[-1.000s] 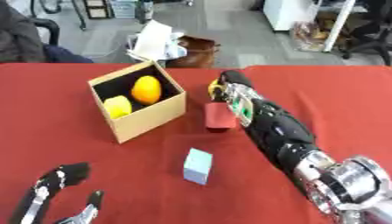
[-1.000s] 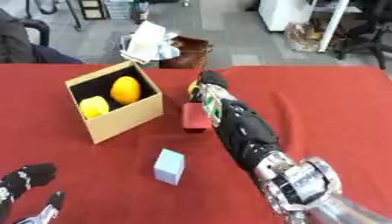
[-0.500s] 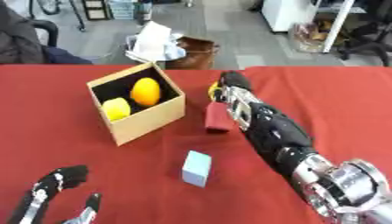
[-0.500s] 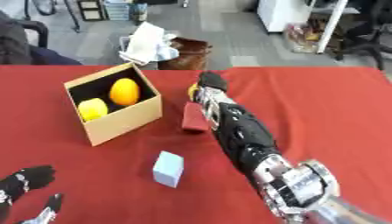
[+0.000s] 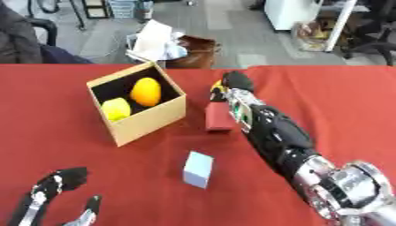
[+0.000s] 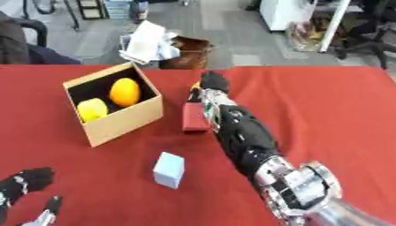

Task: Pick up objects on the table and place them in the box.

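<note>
My right hand [image 5: 234, 86] is reaching across the red cloth of the table [image 5: 340, 101], touching the dark red block [image 5: 219, 116] beside the cardboard box [image 5: 139, 119]; I cannot tell how its fingers are lying. The box is holding two smooth yellow-orange fruits [image 5: 145, 92]. A pale blue cube [image 5: 198, 169] is sitting nearer the front edge. My left hand [image 5: 54, 194] is resting open at the near left corner.

Both head eyes look down, sharing the red table [image 5: 70, 176].

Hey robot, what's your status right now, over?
Right hand at the red block, grip unclear. Left hand idle, lower left. Two fruits in the box. Pale blue block waiting, nothing blocking.
</note>
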